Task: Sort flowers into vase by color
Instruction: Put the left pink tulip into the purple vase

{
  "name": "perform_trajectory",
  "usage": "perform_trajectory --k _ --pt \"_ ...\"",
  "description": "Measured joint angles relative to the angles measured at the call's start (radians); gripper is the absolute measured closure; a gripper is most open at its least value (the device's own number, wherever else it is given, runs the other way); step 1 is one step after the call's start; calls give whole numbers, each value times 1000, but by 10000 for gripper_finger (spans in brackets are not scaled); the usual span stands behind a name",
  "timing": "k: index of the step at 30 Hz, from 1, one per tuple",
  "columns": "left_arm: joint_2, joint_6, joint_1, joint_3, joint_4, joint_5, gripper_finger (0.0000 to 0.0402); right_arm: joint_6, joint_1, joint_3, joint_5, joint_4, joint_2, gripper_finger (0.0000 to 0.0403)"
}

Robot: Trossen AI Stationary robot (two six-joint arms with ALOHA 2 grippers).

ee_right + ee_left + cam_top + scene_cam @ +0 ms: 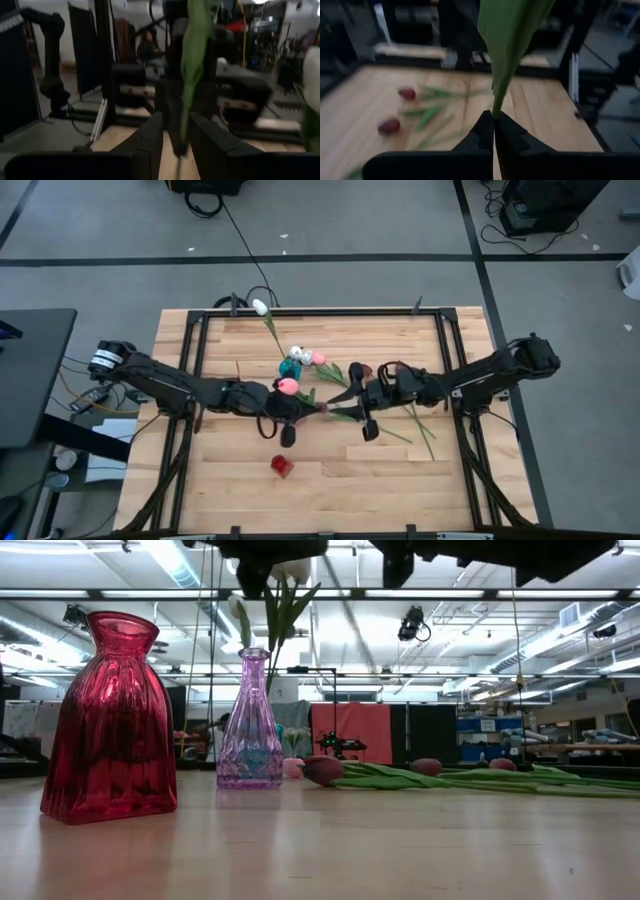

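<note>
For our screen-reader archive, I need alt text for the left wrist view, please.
The left end effector is shut on a tulip stem, its broad green leaf rising out of view. Beyond, two maroon tulips lie on the wooden table.

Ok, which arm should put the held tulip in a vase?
Left, probably: the left gripper is shut on the tulip stem; the right gripper is open, a stem loose between its fingers.

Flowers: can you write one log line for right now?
left hand: shut on pink tulip | right hand: open around stem | red vase: empty
</note>
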Motion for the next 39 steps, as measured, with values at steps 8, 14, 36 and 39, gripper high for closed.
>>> perform_trajectory --k 8,14,36,39 --pt "-184 -54 -77 1 -225 -54 393 4 28 0 103 -350 -164 300" --pt "-294 -55 -158 0 -321 -219 393 59 119 -121 333 -499 -309 300" --pt "-390 -156 -109 0 -560 -365 392 72 156 -367 447 -219 -437 300" --pt "-364 -161 -85 0 -547 -359 392 86 147 -367 448 -211 -432 300"
